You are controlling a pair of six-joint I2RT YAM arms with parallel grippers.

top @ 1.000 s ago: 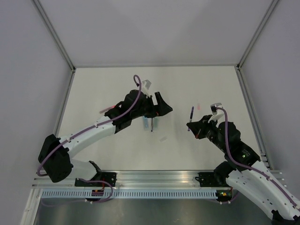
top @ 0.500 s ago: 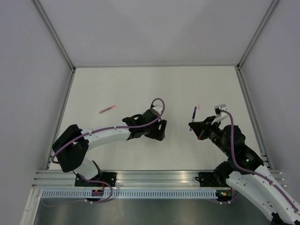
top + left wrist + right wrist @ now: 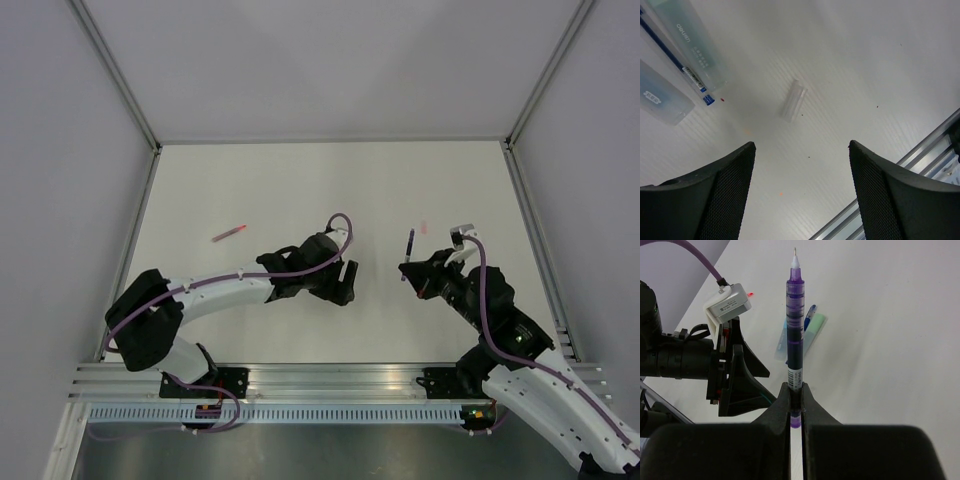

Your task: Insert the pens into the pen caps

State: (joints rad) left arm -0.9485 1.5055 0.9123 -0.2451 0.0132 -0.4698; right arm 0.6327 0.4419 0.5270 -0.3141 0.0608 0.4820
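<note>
Two arms share the work. The right end effector (image 3: pixel 795 390) pinches the purple pen (image 3: pixel 794 325), tip outward. The left end effector (image 3: pixel 801 147), spread wide, hovers over a clear pen cap (image 3: pixel 793 100) lying on the bench (image 3: pixel 880 60). It should descend centred and close across the cap's width.

Right hand (image 3: pixel 796 392): I am showing matte black. In it, purple pen (image 3: pixel 794 335): translucent violet barrel, white tip, white barcode label.
Left hand (image 3: pixel 800 150): I am showing black, the pads (image 3: pixel 725 195) carrying a fine mesh pattern.
Table (image 3: pixel 880 60): white, showing a few tiny red and orange specks.
Lying on it: blue pen (image 3: pixel 670 55); mint-green flat case, white lettering; pale blue flat case; clear cap (image 3: pixel 793 100); red-pink pen (image 3: pixel 229 234).
</note>
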